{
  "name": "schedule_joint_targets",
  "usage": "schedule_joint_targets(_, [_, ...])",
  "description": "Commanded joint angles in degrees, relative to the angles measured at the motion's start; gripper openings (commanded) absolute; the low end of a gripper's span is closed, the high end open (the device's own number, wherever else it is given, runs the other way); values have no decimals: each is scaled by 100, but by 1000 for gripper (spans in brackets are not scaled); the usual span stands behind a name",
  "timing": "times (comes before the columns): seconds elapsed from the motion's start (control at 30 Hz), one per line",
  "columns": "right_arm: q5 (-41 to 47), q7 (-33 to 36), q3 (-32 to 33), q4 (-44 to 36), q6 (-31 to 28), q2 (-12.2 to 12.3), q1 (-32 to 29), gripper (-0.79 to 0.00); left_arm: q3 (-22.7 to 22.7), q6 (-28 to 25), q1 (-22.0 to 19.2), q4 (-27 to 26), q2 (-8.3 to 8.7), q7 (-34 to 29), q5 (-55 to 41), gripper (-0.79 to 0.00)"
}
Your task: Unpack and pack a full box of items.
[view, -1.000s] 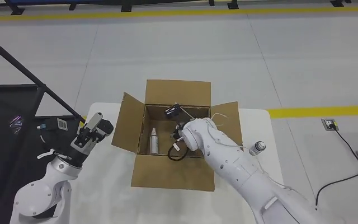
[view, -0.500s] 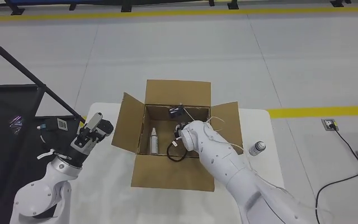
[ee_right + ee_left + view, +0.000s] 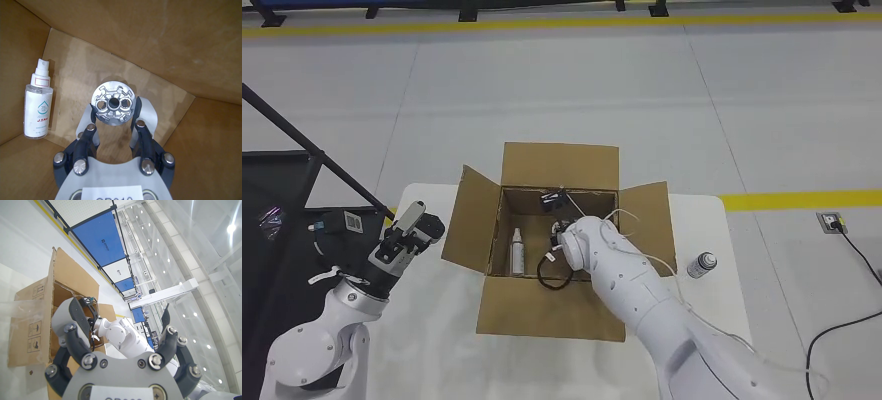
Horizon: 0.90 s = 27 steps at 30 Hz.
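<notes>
- My right pincer [image 3: 115,110] pinches a round metal disc [image 3: 113,103] low inside the cardboard box [image 3: 552,300].
- A spray bottle [image 3: 37,106] lies on the box floor by a wall. Its white label has a teal drop mark.
- My left pincer [image 3: 121,306] is spread beside the box, near the handling pictograms.
- The table [image 3: 432,330] is white and the floor [image 3: 642,80] grey.

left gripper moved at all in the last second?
No. The left gripper sits at the same spot beside the cardboard box's left flap, open, in all three top views.
</notes>
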Motion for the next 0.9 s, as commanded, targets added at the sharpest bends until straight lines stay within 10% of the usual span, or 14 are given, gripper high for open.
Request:
schedule_joint_targets(0.0, [3, -31, 15, 17, -38, -16, 24, -785, 0, 0, 0, 0, 0, 0, 0, 0])
schedule_joint_targets(0.57, [-490, -50, 249, -1180, -1147, 339, -91, -785, 0, 0, 0, 0, 0, 0, 0, 0])
schedule_joint_targets(0.87, [-1655, 1320, 1415, -5232, -777, 1372, -1870, -785, 0, 0, 0, 0, 0, 0, 0, 0])
